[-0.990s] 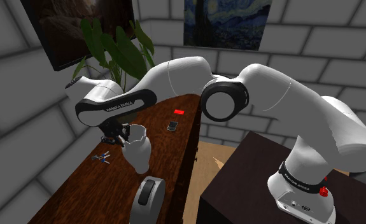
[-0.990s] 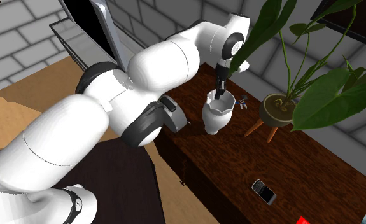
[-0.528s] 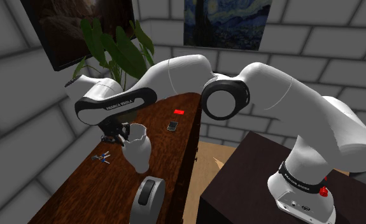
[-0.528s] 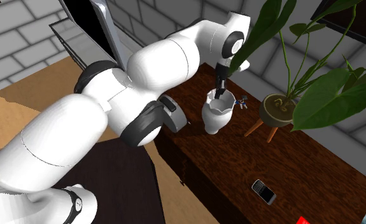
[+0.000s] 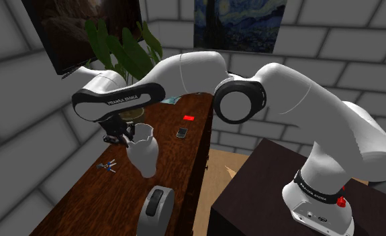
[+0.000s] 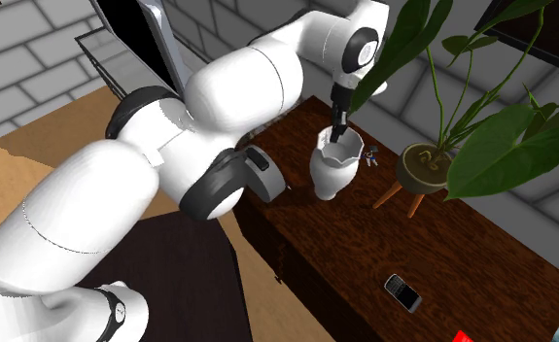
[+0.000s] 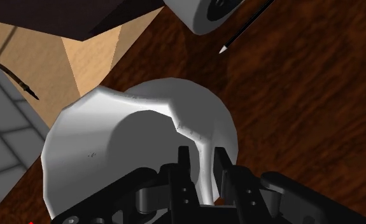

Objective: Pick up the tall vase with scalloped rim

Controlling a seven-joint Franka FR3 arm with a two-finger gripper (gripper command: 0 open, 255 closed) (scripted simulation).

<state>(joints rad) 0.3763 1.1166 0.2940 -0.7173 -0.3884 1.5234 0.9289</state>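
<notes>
Pinching the wall of the tall white vase with a scalloped rim [image 7: 143, 127], my black two-finger gripper [image 7: 202, 159] has one finger inside the mouth and the other outside, with the rim clasped between them. The vase stands upright, its long axis near vertical. Its wavy mouth opens up toward my hand and its narrow foot points down at the dark brown wooden table [image 5: 178, 161]. I cannot tell whether the foot touches the wood.

In the shoulder view the vase is near the table's middle. From the vase, the small blue keys [image 5: 107, 165] lie at nine o'clock, the small dark phone [image 5: 182, 133] at one o'clock, and the grey rounded device with a black band [image 5: 156, 206] at six o'clock.
</notes>
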